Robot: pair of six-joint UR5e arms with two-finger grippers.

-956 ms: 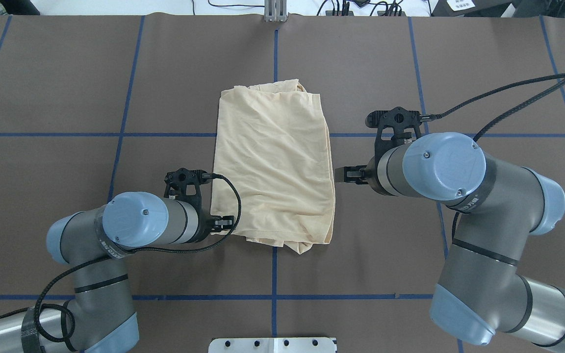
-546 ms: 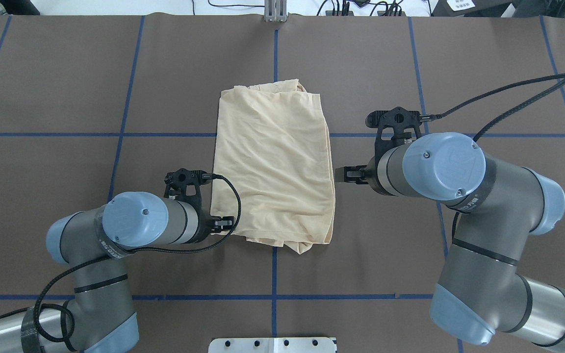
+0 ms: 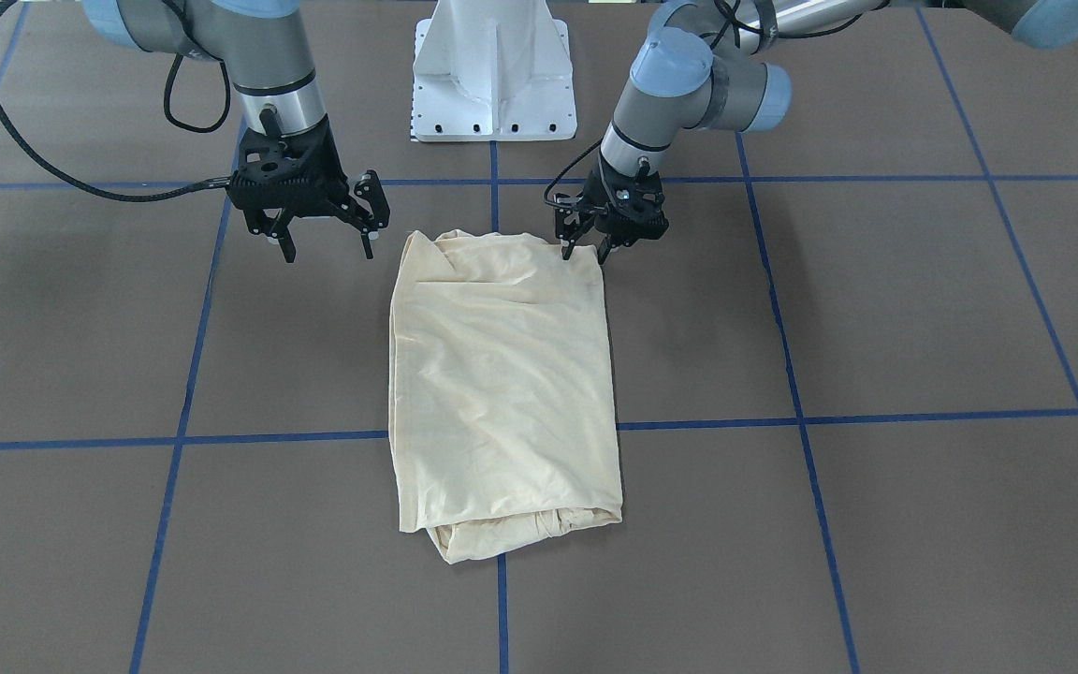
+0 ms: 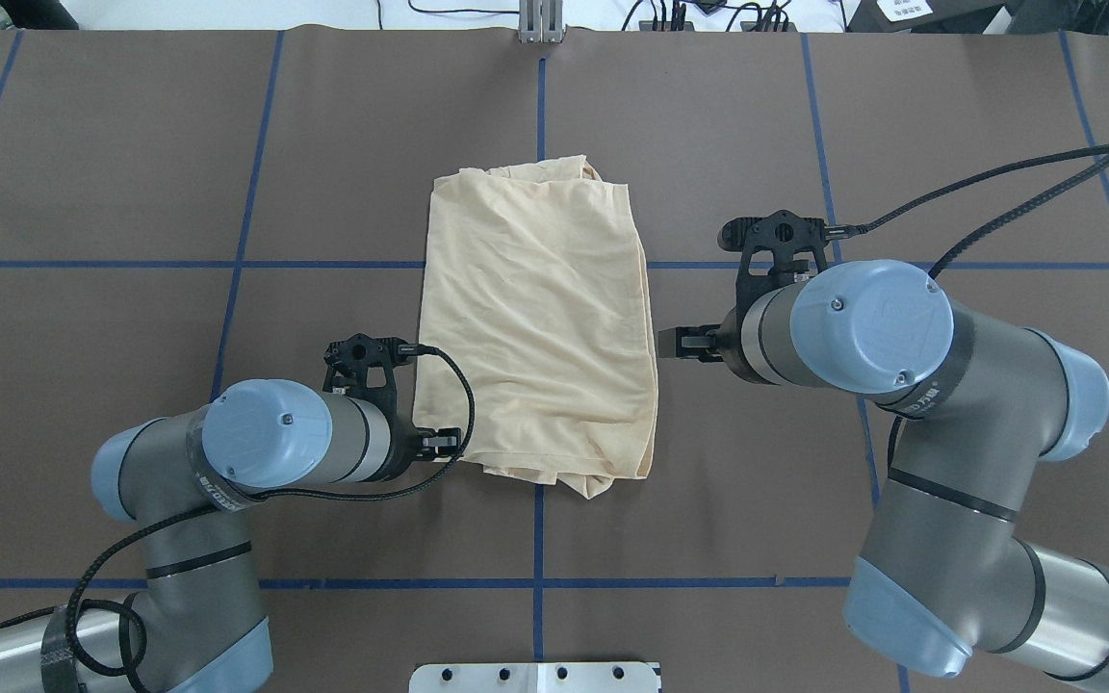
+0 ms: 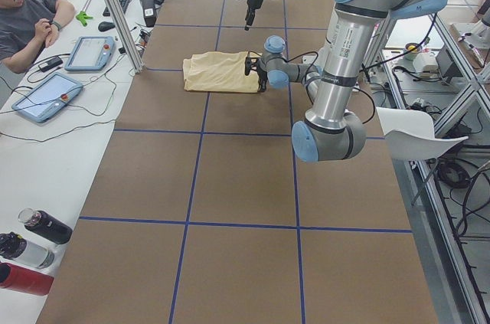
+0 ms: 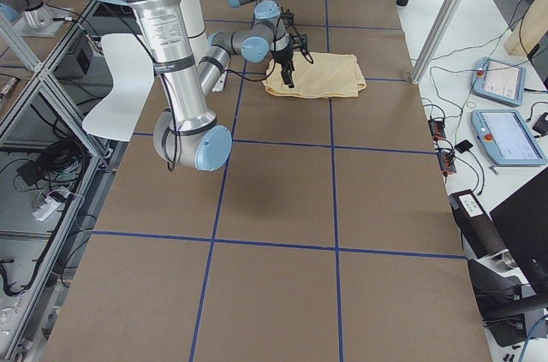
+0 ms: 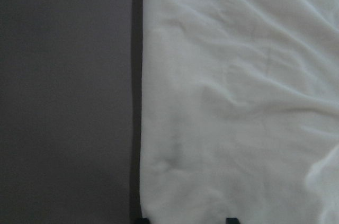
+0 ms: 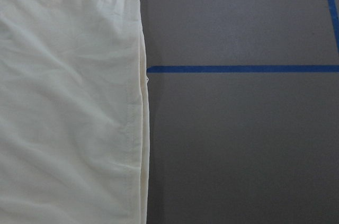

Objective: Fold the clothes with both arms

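At the centre of the brown counter (image 3: 876,309) gridded with blue tape, what is shown? (Student)

A pale cream-yellow thin shirt (image 3: 502,374), folded into a long rectangle, plain side up and lightly creased. Its long axis runs away from the robot, and the end nearer the robot is bunched in layers. (Tutor)

Where does the black two-finger left pincer (image 3: 585,253) stand? (Student)

Low at the shirt's corner nearest the robot, on the robot's left. The jaws are parted, not pinching. The left wrist view shows flat cloth and its straight edge between the two tips. (Tutor)

And the black two-finger right pincer (image 3: 327,248)? (Student)

Off the cloth, beside the shirt's right long edge and raised clear of the counter, with the jaws spread wide and nothing between them. The right wrist view shows the hemmed edge and bare counter beside it. (Tutor)
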